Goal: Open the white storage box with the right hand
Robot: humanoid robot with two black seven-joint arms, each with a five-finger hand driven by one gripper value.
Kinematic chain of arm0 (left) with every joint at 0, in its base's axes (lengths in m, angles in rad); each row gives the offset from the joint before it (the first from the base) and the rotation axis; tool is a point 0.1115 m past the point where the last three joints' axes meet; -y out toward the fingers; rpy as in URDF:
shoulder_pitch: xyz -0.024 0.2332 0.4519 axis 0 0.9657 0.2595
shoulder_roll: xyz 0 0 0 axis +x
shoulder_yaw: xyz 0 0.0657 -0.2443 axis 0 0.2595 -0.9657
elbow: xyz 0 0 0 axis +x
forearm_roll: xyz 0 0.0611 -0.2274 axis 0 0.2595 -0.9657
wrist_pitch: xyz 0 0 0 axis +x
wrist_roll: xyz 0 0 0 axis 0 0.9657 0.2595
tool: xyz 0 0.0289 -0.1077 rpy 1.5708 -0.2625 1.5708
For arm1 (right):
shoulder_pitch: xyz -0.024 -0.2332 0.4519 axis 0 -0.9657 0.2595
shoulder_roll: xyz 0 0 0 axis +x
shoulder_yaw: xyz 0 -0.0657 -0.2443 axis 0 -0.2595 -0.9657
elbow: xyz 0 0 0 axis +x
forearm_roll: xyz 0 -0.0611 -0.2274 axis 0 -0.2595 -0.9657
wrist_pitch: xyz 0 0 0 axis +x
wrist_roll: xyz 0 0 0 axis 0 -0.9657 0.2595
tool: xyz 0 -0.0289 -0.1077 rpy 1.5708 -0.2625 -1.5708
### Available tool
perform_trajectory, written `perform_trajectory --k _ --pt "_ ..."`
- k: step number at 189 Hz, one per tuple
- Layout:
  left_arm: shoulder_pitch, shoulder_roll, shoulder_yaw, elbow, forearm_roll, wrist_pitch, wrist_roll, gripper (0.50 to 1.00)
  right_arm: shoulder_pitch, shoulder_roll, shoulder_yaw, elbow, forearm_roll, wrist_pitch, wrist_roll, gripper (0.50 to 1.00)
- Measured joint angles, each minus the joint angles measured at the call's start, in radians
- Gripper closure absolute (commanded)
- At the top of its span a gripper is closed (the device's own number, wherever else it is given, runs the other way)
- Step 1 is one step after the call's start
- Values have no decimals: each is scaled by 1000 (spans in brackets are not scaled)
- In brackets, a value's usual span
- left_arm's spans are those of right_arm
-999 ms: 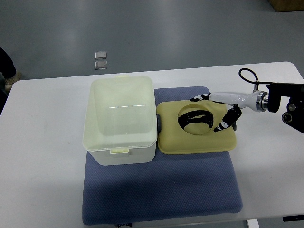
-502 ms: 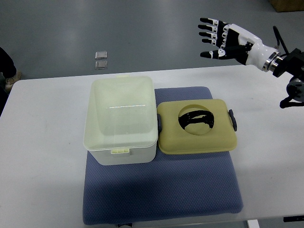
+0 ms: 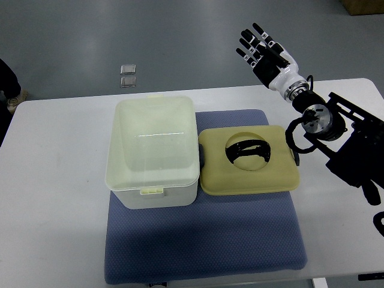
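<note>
The white storage box [image 3: 153, 153] stands open on the blue mat [image 3: 204, 240], left of centre, with nothing visible inside. Its yellowish lid [image 3: 249, 161] with a black handle [image 3: 249, 150] lies flat on the mat right beside the box. My right hand [image 3: 264, 51] is raised above the table's far edge, well behind and right of the lid, fingers spread and holding nothing. Its arm [image 3: 336, 135] comes in from the right edge. The left arm is out of view.
The white table [image 3: 54, 198] carries the mat and box. Two small shiny squares [image 3: 127, 77] lie on the grey floor beyond the table. A person's dark sleeve and shoe [image 3: 9, 84] show at the left edge.
My right hand let go of the lid, rose off it and swung up and back over the far edge. The lid stays flat beside the box.
</note>
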Motion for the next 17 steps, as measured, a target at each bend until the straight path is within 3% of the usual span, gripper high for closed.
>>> perform_trajectory --k 17 --pt "1 0 0 1 0 0 0 500 -12 7 7 -26 -1 0 0 562"
